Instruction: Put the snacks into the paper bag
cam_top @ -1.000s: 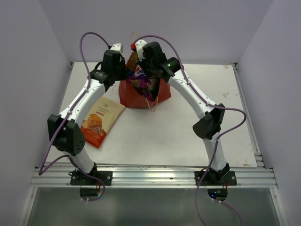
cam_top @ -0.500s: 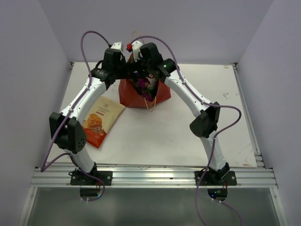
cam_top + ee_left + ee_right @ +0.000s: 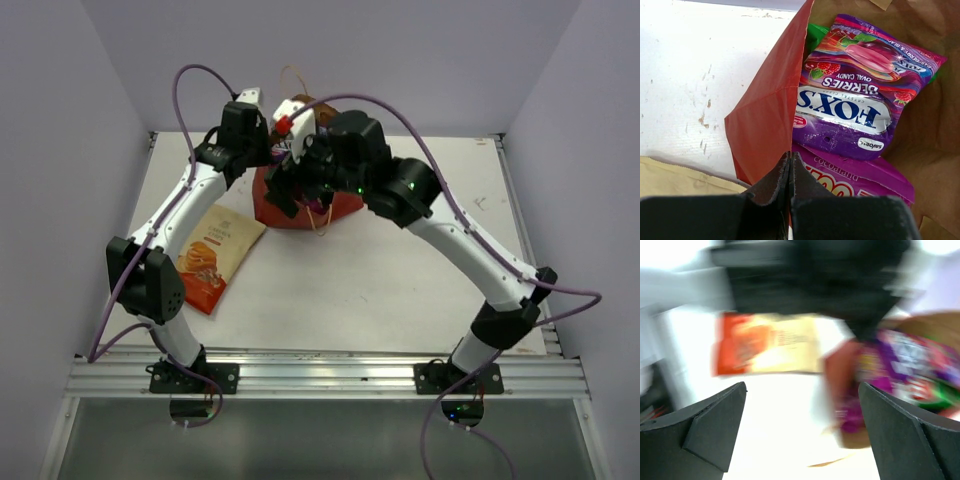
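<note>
While the left gripper [image 3: 790,172] was pressed together on the top edge of one wall of the reddish-brown paper carrier bag [image 3: 765,115], pinching the paper between its black fingers [image 3: 767,192], the right gripper [image 3: 802,387] hung with its two dark fingers [image 3: 715,427] spread wide and nothing between them.

Overhead view: the bag [image 3: 272,208] stood toward the far middle of the white tabletop [image 3: 400,270]. Both arms were bent over it, and the right arm covered most of its mouth.

Left wrist view: the pinched wall was drawn aside, so that the bag's tan-brown inside showed. Within lay a glossy purple foil candy pack marked FOX'S BERRIES [image 3: 850,100], printed face toward the camera. Below its lower edge a second purple foil pack [image 3: 855,177] showed in part. A green foil corner [image 3: 815,35] showed behind its upper left edge.

The beige-orange flat chip packet [image 3: 212,258] lay outside the bag. It was flat on the tabletop, near the left arm and with its corner right up against the bag's red wall.

Right wrist view: heavily motion-blurred. The beige-orange packet and the purple packs in the bag's mouth could be made out beyond the spread fingers. Finer detail could not be told.
</note>
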Motion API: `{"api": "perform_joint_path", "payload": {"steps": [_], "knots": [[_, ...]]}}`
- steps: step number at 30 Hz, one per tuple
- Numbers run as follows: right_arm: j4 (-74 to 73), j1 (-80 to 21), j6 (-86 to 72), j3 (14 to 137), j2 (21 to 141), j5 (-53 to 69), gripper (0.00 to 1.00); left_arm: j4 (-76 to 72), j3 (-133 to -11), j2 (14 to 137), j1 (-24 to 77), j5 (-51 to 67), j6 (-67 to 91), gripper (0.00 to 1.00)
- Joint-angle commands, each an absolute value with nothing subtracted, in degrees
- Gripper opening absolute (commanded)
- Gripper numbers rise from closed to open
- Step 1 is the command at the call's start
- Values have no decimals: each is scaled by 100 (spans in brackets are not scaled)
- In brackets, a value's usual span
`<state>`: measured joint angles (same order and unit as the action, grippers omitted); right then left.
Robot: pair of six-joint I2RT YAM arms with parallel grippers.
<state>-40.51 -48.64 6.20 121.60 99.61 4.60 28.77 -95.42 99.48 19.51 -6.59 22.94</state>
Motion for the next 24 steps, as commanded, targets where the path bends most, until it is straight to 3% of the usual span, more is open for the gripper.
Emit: {"api": "perform_joint_path", "payload": {"steps": [1,13,24], "knots": [[-4218,-5492,590,11331,9765,939,99,2575,-9861,9879,1881,-598,2153,0],[-2455,-6319,185,9406,10256,1345,99,2733,-9914,9668,1881,-466,1934,0],[-39,-6548,-501,8729,11283,924,98,3032,-9844,9325,1881,-378,1916,0]]}}
